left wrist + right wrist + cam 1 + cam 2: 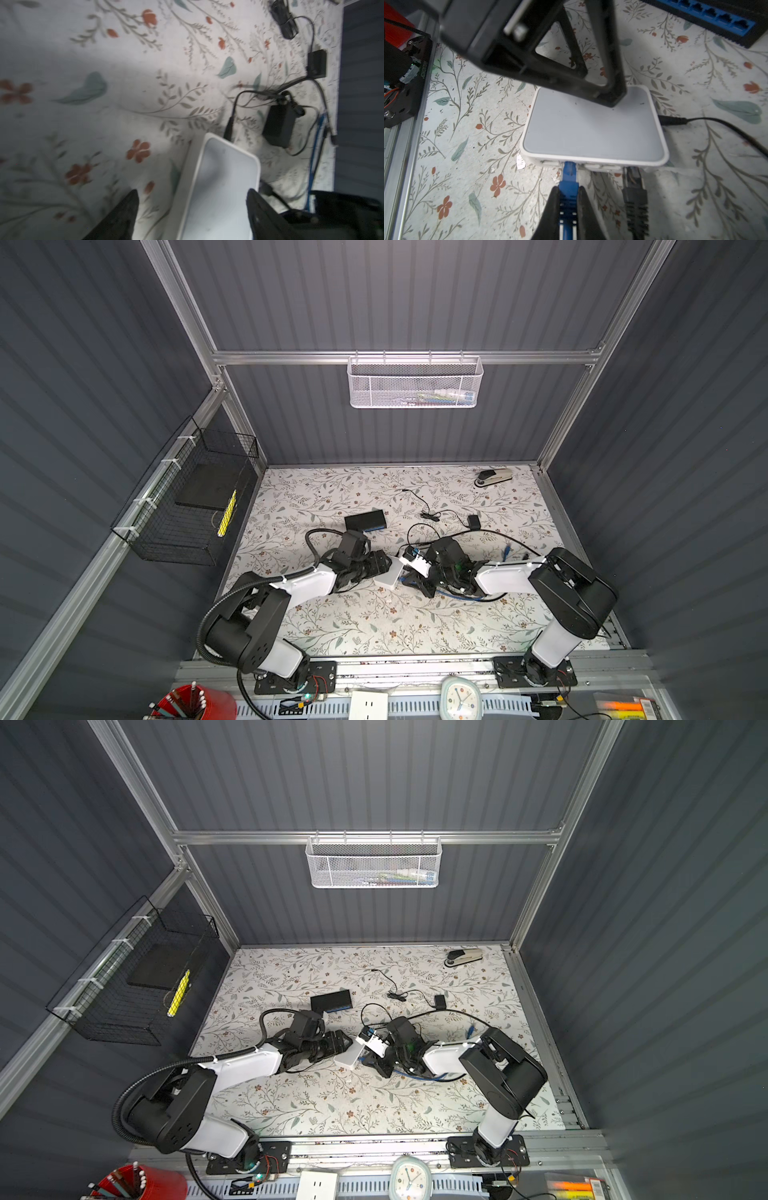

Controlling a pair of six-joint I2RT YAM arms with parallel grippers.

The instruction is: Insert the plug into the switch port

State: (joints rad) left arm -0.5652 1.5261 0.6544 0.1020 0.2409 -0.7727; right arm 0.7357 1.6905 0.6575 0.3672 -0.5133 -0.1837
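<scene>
The right gripper (568, 189) is clamping its fingers on the boot of the blue plug (569, 176), just in front of the white switch (593, 128), and is holding the plug's nose in a port (568, 163) on the switch's front face. The plug is sitting straight to that face, with the blue cable (566, 226) running back between the fingers. From the right wrist view the nose appears to be inside the port, but whether it is fully home and latched cannot be told. A black plug (634, 187) is already sitting in a port further along the same face, and a black power lead (675, 121) is entering the switch's side. The left gripper (192, 193) is reaching over the switch from the side opposite the ports with its fingers spread and grasping nothing. The left wrist view shows floral tablecloth (158, 187) between one finger and the switch's edge, while the right wrist view shows one fingertip (611, 98) resting on or just above the lid, seemingly bracing it. So the task looks nearly finished: the plug is picked up, aligned and entering. What is probably remaining is a last push home, then releasing the plug and drawing both arms away from the switch.
</scene>
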